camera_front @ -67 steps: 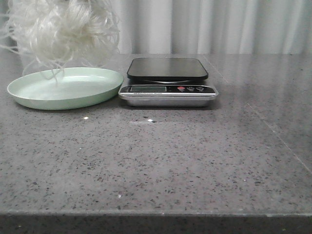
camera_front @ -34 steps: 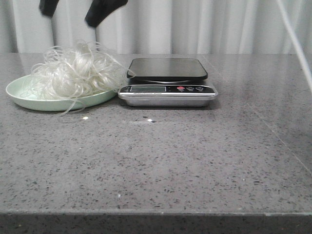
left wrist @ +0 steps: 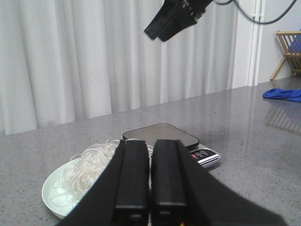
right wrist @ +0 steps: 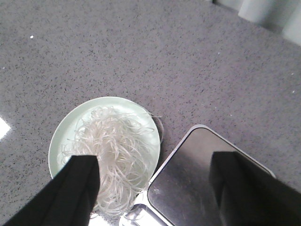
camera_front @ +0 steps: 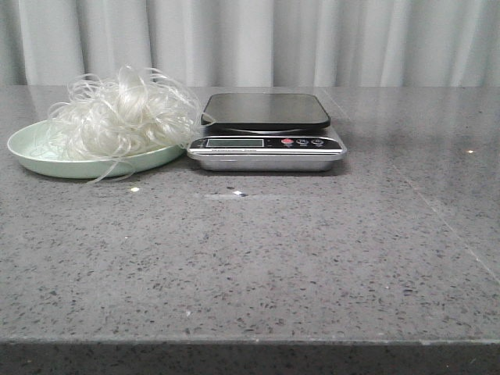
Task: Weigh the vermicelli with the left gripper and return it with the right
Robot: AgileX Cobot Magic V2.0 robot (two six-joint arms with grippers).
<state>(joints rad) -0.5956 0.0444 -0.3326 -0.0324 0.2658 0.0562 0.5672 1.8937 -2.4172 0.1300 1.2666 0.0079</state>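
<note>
The vermicelli lies as a fluffy white nest on a pale green plate at the table's left. Right beside it stands the scale, its black platform bare. No gripper shows in the front view. In the left wrist view my left gripper is shut and empty, held back from the plate and vermicelli. My right gripper hangs high above the scale. In the right wrist view my right gripper is wide open and empty, looking down on the vermicelli and the platform.
A grey curtain closes the back of the grey stone table. In the left wrist view a blue cloth lies on the table far to the right, with a wooden rack behind it.
The vermicelli went from hanging high over the plate to lying on it. The gripper let it go, rose, and has left the front view.
</note>
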